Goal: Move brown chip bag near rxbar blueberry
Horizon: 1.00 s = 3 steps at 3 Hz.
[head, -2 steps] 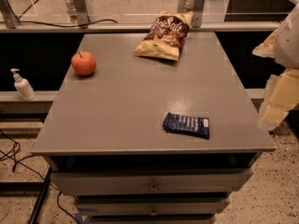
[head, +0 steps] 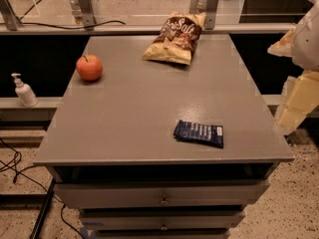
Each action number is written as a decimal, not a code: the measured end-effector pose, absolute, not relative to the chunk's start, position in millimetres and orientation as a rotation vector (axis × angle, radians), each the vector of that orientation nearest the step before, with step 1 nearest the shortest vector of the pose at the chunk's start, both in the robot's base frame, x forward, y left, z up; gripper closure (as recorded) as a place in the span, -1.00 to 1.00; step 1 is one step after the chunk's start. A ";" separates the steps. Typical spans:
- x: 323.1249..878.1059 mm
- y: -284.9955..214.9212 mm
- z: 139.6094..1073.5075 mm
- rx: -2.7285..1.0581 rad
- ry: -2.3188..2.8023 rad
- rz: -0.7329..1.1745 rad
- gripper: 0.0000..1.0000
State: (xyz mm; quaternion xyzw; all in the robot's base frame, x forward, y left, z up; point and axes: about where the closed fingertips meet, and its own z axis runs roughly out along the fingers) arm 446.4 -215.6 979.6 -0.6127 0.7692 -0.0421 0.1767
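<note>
end effector (head: pixel 298 99) is hanging out past the right edge of the bench (head: pixel 134 113). it's a pale cream blocky thing, partly cut off by the frame, roughly level with the middle of that right side. honestly can't tell if it's apart or together from this angle. it's well apart from everything lying on the top.

brown chip bag (head: pixel 173 38) is way over at the far edge, a bit right of centre, lying flat and crinkled, with its top end right up by the far rim, next to the rail behind. rxbar blueberry (head: pixel 199 133) lies flat toward the near right corner, close to the near edge but fully on the top, long side running roughly along that edge. those two are well apart, with plain grey surface all the way between them.

apple (head: pixel 89 67) sits on the far left, stem up, near the left edge, well away from both.

room-wise, the middle and the near left of the top are open. there's a strip of bare surface between the bar and the right edge, and another on the bar's left.

under the top you can see drawers (head: pixel 162 195) with small knobs. a white pump bottle (head: pixel 23 90) stands on a low ledge off to the left, and cables (head: pixel 15 168) trail on the floor below it.
</note>
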 end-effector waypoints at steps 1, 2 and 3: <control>473.8 -206.9 981.1 -1.742 2.047 -0.152 -1.00; 529.0 -187.4 990.2 -1.731 1.864 -0.210 -1.00; 527.5 -188.3 991.0 -1.724 1.857 -0.209 -1.00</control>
